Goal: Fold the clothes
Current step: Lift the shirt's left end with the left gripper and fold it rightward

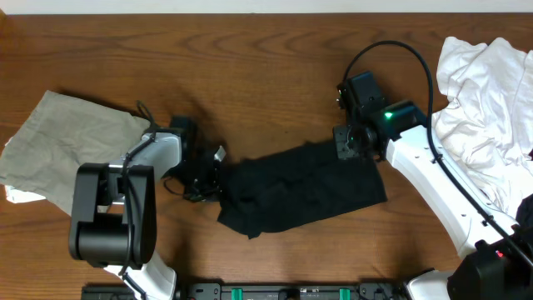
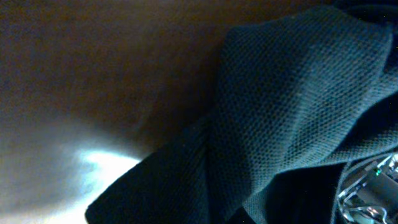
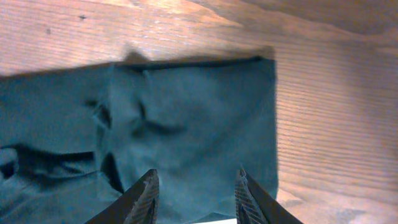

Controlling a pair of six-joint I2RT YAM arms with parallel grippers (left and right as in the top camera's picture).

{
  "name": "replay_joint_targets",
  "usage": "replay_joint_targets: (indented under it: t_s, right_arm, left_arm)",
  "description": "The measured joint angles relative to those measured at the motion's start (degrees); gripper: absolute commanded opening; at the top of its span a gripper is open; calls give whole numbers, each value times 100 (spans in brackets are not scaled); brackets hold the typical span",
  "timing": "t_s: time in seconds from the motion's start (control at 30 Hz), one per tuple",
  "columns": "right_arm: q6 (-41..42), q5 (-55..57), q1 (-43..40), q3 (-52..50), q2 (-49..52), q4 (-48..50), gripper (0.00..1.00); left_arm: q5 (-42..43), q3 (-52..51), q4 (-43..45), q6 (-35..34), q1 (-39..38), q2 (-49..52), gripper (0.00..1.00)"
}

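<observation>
Black shirt [image 1: 304, 187] crumpled near front edge of wooden table [image 1: 250, 67], at middle. Left gripper [image 1: 208, 179] closed, probably pinching shirt's left edge. Right gripper [image 3: 196, 190] half open, empty, above shirt's right end. Khaki garment [image 1: 75, 142] at left edge.

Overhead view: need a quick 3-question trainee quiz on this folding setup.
1. True or false: the right fingers stand apart above the black shirt.
2. The garment left of the black shirt is: A khaki, B red, C blue?
3. Fill in: the clothes heap at the right edge of the table is ___.
Key: 1 true; 2 A; 3 white.
</observation>
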Motion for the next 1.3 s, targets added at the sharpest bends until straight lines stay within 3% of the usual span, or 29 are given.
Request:
replay_joint_targets:
  t_s: [0.2, 0.43, 0.63, 0.83, 1.03, 1.3]
  right_arm:
    - [166, 146, -350, 0, 0, -44, 41]
    - [98, 160, -669, 0, 286, 129, 41]
    - [81, 157, -682, -2, 1161, 151, 34]
    - [284, 269, -791, -33, 1687, 164, 35]
    - [363, 382, -1196, -33, 1681, 0, 35]
    - [380, 411, -1314, -33, 1681, -131, 36]
  left_arm:
    - [-109, 138, -621, 83, 787, -560, 6]
    - [-164, 553, -765, 35, 1617, -1438, 6]
    - [-197, 966, -1320, -31, 1676, -1665, 6]
    - [-197, 2070, -2177, -129, 1665, -1668, 6]
    - [-214, 2865, -2188, -675, 1266, -1694, 6]
    - [-479, 2918, -1384, -1574, -459, -1685, 6]
